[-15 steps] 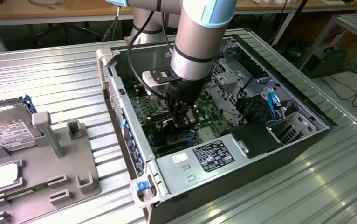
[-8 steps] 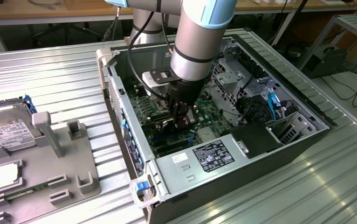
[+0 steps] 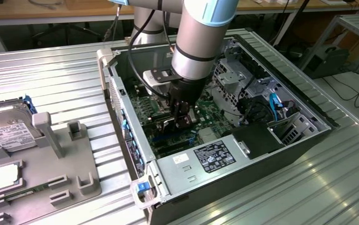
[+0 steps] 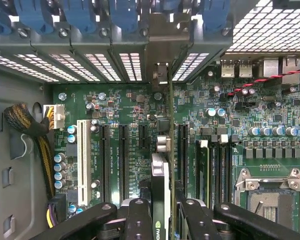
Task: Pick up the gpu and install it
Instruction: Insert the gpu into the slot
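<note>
Inside the case [image 3: 280,140] my end effector [image 4: 162,210] is clamped narrowly on the gpu [image 4: 161,185], edge-on over the motherboard [image 4: 125,115] slots; pickup done, seating not yet visibly complete.

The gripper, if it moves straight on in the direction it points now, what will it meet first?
Probably the motherboard: the gripper holds the gpu edge-on, pointing down into the open computer case, so the card's lower edge would likely touch first. Depth is unclear.
</note>
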Robot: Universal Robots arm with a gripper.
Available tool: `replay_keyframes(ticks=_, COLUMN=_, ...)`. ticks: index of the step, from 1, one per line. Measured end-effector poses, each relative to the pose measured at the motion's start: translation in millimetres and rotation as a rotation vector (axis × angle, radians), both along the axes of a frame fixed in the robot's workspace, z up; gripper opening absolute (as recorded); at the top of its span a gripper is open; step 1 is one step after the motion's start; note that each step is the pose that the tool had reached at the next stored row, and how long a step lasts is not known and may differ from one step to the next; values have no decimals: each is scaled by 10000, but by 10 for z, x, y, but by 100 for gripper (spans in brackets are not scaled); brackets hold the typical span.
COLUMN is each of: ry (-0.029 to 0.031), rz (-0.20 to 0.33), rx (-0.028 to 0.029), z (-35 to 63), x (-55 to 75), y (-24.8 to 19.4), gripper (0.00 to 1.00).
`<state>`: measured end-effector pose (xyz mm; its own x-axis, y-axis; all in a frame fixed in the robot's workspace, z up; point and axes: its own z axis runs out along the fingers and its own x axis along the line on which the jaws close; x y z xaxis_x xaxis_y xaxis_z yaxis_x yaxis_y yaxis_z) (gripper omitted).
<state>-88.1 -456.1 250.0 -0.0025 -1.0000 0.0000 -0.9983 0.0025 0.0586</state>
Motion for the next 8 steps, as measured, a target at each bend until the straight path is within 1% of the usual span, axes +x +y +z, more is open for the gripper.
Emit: replay_keyframes(ticks=8, ry=0, rz=-10, rx=0, z=-6, x=9, y=0, gripper=27)
